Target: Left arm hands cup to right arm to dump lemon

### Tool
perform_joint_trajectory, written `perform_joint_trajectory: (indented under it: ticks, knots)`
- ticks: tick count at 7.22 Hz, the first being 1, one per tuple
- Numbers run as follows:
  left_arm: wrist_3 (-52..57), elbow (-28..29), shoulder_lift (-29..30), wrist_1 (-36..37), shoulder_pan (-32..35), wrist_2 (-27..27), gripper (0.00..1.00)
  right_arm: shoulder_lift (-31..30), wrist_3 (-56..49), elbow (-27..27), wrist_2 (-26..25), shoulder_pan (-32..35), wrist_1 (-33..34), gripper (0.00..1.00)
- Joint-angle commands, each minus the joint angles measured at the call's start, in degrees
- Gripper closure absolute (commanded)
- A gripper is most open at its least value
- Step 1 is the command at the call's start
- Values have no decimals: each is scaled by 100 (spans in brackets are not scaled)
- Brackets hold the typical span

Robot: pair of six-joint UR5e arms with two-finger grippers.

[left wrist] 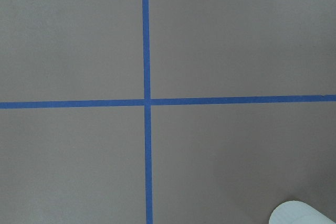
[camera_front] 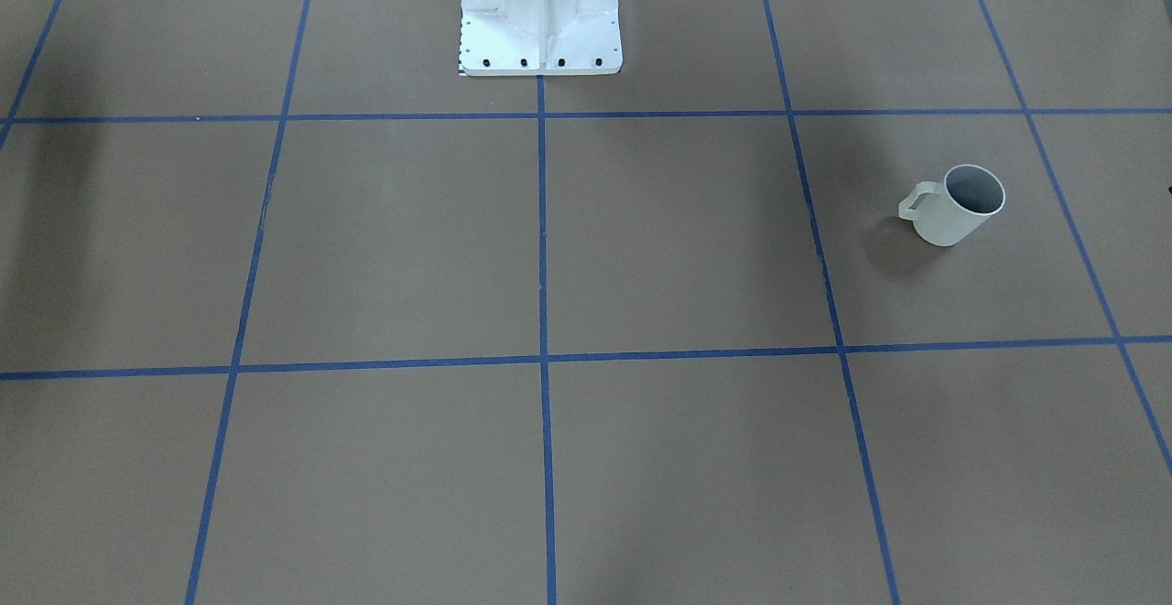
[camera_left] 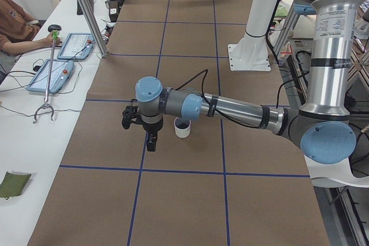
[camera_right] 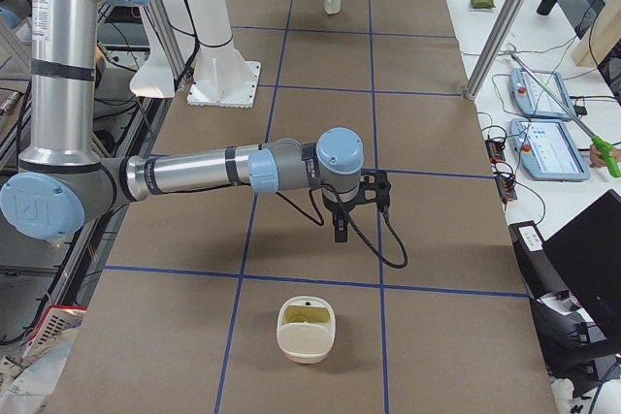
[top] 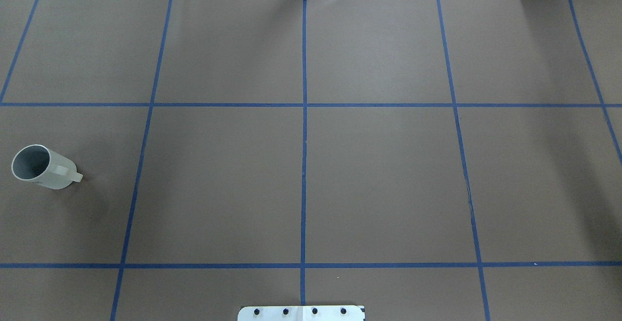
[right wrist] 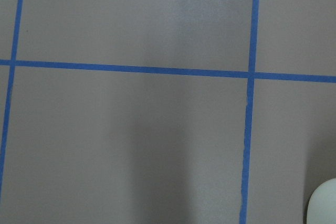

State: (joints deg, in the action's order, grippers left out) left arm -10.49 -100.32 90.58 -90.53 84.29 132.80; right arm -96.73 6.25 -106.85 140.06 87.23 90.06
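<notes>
The cream-white cup stands upright on the brown table on my left side, its handle towards the table's middle; it also shows in the overhead view. Its inside looks grey, and no lemon shows in it. In the exterior left view my left gripper hangs over the table just beside the cup, apart from it. I cannot tell if it is open. In the exterior right view my right gripper hangs over the table's right half. I cannot tell its state either. A white rim shows at the left wrist view's lower corner.
A cream tub with something yellow-green inside sits at the table's right end. The white pedestal base stands at mid-table on the robot's side. Benches with tablets and metal posts line the operators' side.
</notes>
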Motion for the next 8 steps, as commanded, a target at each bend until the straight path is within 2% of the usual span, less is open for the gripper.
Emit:
perform_joint_trajectory:
  ticks: [1,4,8]
  knots:
    - [38,-49,-14,0,0,0,0,-22,8,-117,-5,-4,-6,0]
    - [12,-119,13,-8,0,9,0,-13,17,-310,-31,-4,-6,0]
    - [12,-285,74,-8,-9,9,0,-4,8,-310,-49,-4,-6,0]
